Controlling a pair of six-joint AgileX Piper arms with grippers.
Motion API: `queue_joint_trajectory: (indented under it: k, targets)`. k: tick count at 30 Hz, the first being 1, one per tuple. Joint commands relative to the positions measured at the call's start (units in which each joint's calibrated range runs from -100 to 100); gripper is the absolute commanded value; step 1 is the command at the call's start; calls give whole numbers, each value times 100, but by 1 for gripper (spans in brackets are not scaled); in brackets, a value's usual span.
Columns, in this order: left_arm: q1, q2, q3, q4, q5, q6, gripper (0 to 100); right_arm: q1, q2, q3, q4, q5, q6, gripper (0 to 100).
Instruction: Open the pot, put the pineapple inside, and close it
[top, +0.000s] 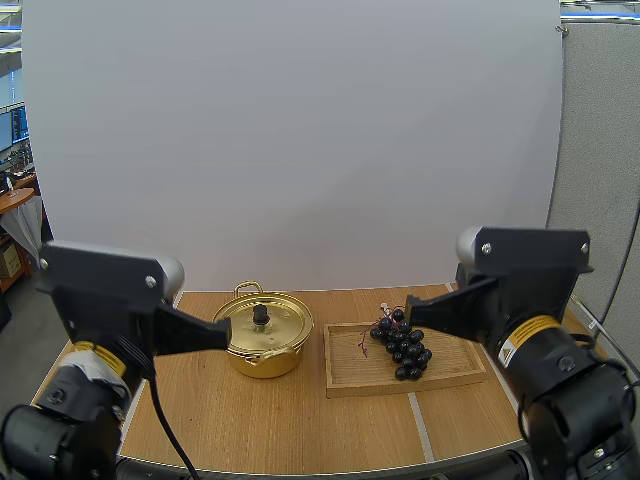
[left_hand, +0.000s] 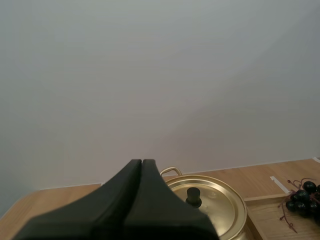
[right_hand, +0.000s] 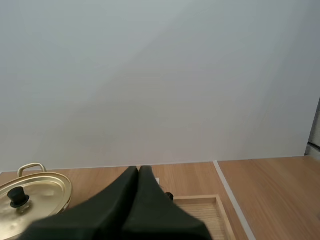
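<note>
A gold pot (top: 264, 345) stands on the table with its lid (top: 266, 322) on, a black knob (top: 260, 315) on top. Right of it a bunch of dark grapes (top: 400, 345) lies on a wooden tray (top: 345, 372). No pineapple shows. My left gripper (top: 226, 333) is shut, its tip just left of the pot; its fingers (left_hand: 141, 163) lie together as one wedge, with the lid (left_hand: 220, 202) just beyond. My right gripper (top: 412, 315) is shut above the grapes, its fingers (right_hand: 138, 171) joined over the tray (right_hand: 207, 212), the pot (right_hand: 35, 192) off to one side.
A white backdrop (top: 300, 140) stands behind the wooden table (top: 280, 420). A pale strip (top: 420, 425) runs across the tabletop near the tray. Bare table lies in front of the pot and tray.
</note>
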Motion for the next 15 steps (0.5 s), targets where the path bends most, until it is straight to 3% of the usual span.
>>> queue_joint_trajectory:
  k: [1,7,15]
  targets:
    - [-13,-29,1041,76,-1314,-44,0,-31,-34,1029,247,-1179,-117,0]
    - [4,-94,1688,76,-2392,-44,0,-274,-34,1772,263,-2168,-250,0]
    - [28,-94,2282,76,-2760,-357,0,-409,-34,2370,412,-2185,-250,0]
